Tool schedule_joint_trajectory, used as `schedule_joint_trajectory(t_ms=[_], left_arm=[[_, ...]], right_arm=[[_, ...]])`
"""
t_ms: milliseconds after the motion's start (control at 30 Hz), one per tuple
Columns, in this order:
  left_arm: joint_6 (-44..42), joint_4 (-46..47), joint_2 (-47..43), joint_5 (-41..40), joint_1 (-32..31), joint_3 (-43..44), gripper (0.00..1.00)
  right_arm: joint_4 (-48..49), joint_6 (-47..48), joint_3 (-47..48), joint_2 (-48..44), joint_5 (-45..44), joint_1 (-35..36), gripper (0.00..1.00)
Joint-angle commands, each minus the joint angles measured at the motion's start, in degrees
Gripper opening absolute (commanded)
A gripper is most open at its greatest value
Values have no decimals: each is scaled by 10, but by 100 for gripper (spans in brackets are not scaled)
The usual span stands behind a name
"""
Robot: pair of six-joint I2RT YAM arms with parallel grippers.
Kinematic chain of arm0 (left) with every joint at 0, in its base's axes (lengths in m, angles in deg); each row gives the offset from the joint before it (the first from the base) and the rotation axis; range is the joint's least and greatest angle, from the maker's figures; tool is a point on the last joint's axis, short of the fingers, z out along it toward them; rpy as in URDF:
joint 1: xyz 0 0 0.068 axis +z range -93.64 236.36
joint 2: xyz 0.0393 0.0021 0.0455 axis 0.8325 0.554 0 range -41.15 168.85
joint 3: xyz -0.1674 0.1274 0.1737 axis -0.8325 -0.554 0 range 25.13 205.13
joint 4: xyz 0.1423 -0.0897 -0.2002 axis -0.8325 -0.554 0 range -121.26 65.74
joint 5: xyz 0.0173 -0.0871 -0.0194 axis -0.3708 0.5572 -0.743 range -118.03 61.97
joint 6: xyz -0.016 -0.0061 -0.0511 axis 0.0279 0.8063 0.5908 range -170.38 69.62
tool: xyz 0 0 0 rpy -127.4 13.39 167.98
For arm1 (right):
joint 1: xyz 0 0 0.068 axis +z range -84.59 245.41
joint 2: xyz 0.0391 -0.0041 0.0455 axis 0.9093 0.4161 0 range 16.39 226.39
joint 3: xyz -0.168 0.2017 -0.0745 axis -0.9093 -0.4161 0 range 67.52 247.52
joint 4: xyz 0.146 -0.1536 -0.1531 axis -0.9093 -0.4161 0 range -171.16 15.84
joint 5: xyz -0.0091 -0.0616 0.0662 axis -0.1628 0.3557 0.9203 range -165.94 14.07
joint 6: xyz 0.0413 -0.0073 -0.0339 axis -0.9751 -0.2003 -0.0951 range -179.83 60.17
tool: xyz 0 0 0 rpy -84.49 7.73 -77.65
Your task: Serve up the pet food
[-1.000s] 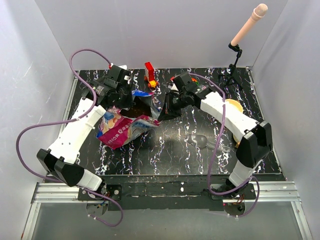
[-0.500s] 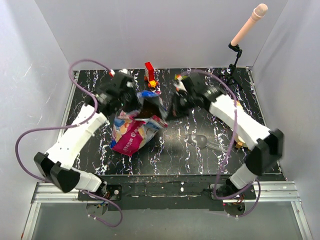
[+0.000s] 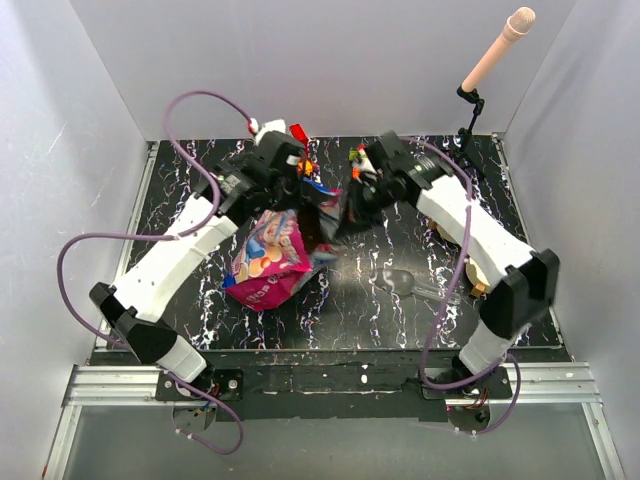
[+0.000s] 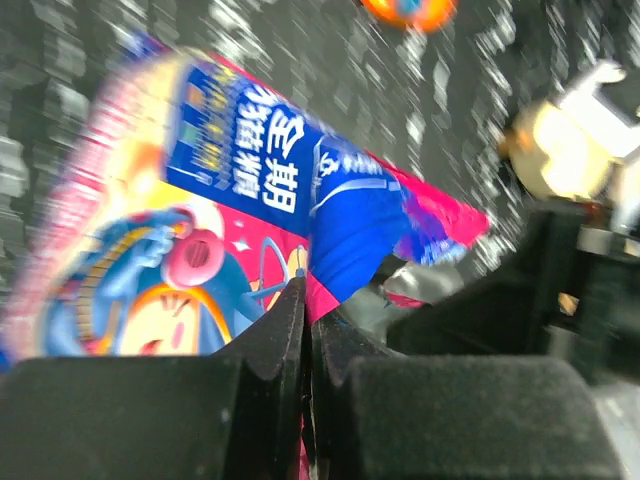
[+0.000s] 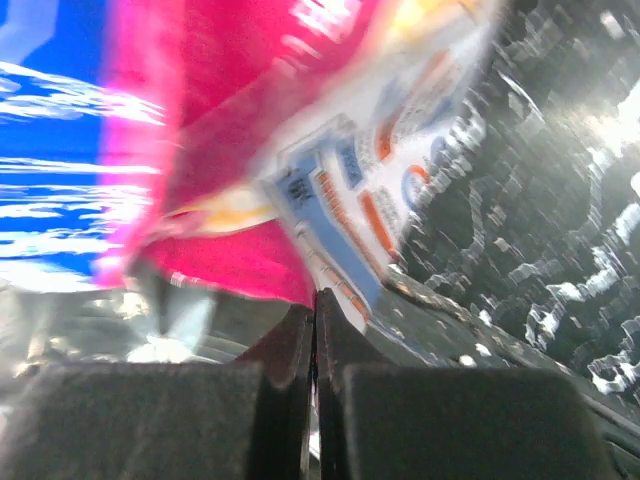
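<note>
Firmly, left gripper [image 4: 307, 305] and right gripper [image 5: 315, 312] pinch the bag [image 3: 272, 258] — tilted

Appearing as a glossy pink, white and blue pet food bag [image 3: 272, 262], crumpled, leaning from the near left up toward the far middle of the desk [image 3: 380, 310]. Gaping at the raised far end, showing silvery lining. Being pinched there on both sides. Showing its dark brown contents.
</note>
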Motion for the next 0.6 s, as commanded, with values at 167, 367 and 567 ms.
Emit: schedule_joint_trajectory(t_ms=[167, 367, 567], left_arm=[[-185, -33, -48, -333, 39, 185, 0], [-295, 20, -71, -384, 94, 232, 0], [-322, -3, -39, -360, 95, 330, 0]], right_arm=[[99, -172, 504, 250, 102, 102, 1], [348, -344, 525, 286, 138, 153, 1], [352, -325, 485, 244, 158, 151, 1]])
